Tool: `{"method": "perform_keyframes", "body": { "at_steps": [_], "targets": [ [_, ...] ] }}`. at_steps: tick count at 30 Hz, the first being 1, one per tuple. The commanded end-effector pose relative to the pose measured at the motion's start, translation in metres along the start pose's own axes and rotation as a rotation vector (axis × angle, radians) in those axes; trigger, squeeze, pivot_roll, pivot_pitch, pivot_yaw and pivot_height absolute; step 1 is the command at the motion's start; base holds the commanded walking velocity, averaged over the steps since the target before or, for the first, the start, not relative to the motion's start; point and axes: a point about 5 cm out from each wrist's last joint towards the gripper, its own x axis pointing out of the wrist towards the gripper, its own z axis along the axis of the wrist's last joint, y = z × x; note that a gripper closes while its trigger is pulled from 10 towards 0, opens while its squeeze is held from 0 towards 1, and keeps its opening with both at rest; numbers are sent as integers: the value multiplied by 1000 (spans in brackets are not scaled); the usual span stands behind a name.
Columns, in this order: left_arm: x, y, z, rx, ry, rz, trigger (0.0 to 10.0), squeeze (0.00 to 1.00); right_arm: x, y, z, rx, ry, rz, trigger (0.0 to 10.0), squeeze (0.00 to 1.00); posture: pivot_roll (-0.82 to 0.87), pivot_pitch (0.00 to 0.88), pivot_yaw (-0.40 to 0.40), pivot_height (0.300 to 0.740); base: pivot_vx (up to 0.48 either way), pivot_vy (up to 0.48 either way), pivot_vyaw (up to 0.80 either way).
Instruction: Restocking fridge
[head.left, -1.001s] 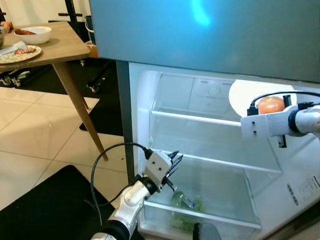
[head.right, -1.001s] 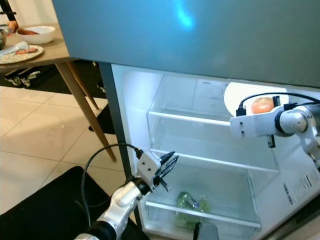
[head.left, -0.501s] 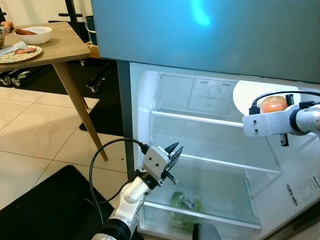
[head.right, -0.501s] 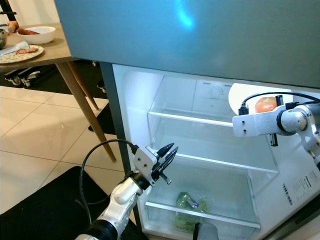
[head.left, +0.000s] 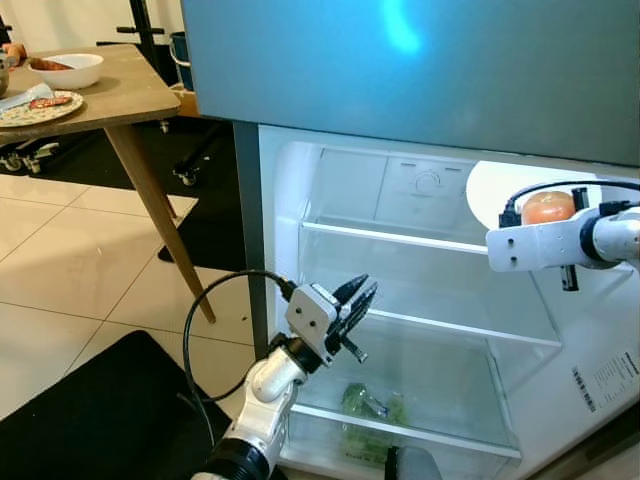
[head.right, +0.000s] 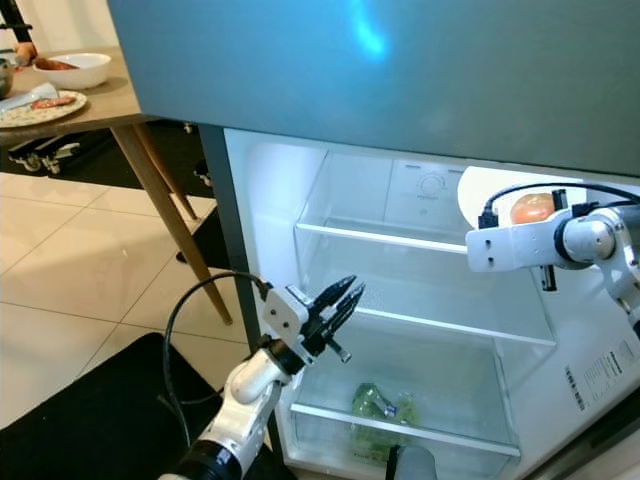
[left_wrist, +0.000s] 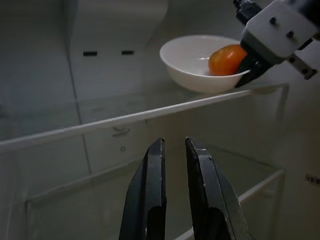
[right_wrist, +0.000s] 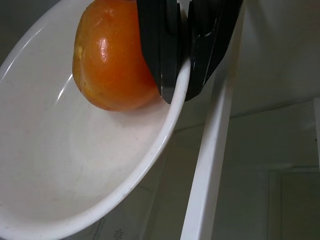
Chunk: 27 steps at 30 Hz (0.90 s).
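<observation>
Right wrist view: the white bowl (right_wrist: 90, 165), with an orange fruit (right_wrist: 112, 65) inside it, is pinched by its rim between the closed fingers of the right end effector (right_wrist: 182, 92), one finger inside the bowl against the fruit and one outside. From the head cameras the bowl (head.left: 500, 190) sits at the right end of the fridge's top glass shelf (head.left: 400, 238), and the left wrist view shows its base on or just above that shelf near the front edge; contact cannot be confirmed. The delivery looks almost complete, with only release and withdrawal of the arm judged to remain. The left end effector (head.left: 358, 300) hovers at the front left of the middle shelf (head.left: 450, 325), its fingers nearly together with a narrow gap and nothing held. Below, a green bagged item (head.left: 370, 410) lies in the bottom drawer (head.left: 440, 445). Beside the fridge (head.left: 400, 60), a wooden surface (head.left: 110, 95) carries another bowl (head.left: 68, 68) and a plate (head.left: 35, 108), possibly stock yet to be loaded.
</observation>
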Motion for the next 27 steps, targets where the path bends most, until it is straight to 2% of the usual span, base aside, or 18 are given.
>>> {"method": "perform_keyframes", "body": {
  "at_steps": [1, 9, 10, 11, 12, 13, 15, 16, 17, 18, 19, 20, 22, 23, 27],
  "targets": [
    [-1, -10, 0, -46, -3, -5, 10000, 0, -1, -4, 1, 13, -18, 0, 10000, 0, -180, 0, -18, 463, 0, 0, 0],
    [-2, -6, 6, -40, -22, -2, 10000, 0, 1, -3, -1, 25, -10, 3, 10000, 0, -175, 1, -20, 463, 0, 0, 0],
    [-1, -6, 7, -39, -25, -1, 10000, 0, 1, -4, -2, 30, -3, -4, 10000, 192, -175, 1, -20, 463, 0, 0, 0],
    [-1, -6, 8, -39, -28, -2, 10000, 0, 1, -5, -2, 37, -1, -7, 10000, 835, -175, 1, -20, 463, 0, 0, 0],
    [-1, -6, 8, -39, -28, -2, 10000, 0, 1, -5, -2, 37, -1, -7, 10000, 835, -175, 1, -20, 463, 0, 0, 0],
    [-1, -6, 9, -38, -29, -2, 10000, 0, 1, -6, -2, 41, 0, -9, 10000, 957, -170, 4, -17, 463, 0, 0, 0],
    [-1, -6, 9, -38, -30, -3, 10000, 0, 1, -7, -3, 46, 1, -17, 10000, 973, -170, 4, -17, 463, 0, 0, 0],
    [-1, -6, 10, -37, -30, -4, 10000, 0, 1, -9, -3, 48, 6, -36, 10000, 894, -170, 4, -16, 463, 0, 0, 0],
    [-2, -7, 10, -38, -29, -5, 10000, 0, 1, -10, -3, 47, 9, -48, 10000, 894, -171, 4, -16, 463, 0, 0, 0],
    [-2, -7, 10, -38, -28, -7, 10000, 0, 1, -11, -3, 46, 9, -59, 10000, 718, -171, 4, -16, 463, 0, 0, 0],
    [-2, -8, 10, -38, -26, -9, 10000, 0, 1, -11, -3, 45, 8, -65, 10000, 718, -171, 4, -16, 463, 0, 0, 0],
    [-1, -8, 10, -39, -25, -11, 10000, 0, 0, -12, -3, 46, 7, -70, 10000, 35, -173, 6, -14, 463, 0, 0, 0],
    [-1, -9, 11, -40, -24, -12, 10000, 0, 0, -12, -3, 47, 8, -74, 10000, 35, -173, 6, -14, 463, 0, 0, 0],
    [-1, -9, 11, -40, -23, -13, 10000, 0, -1, -12, -3, 47, 8, -73, 10000, 0, -173, 6, -14, 463, 0, 0, 0],
    [-1, -9, 11, -42, -18, -13, 10000, 0, -3, -11, -5, 45, 7, -69, 10000, 0, -173, 6, -14, 463, 0, 0, 0]
  ]
}}
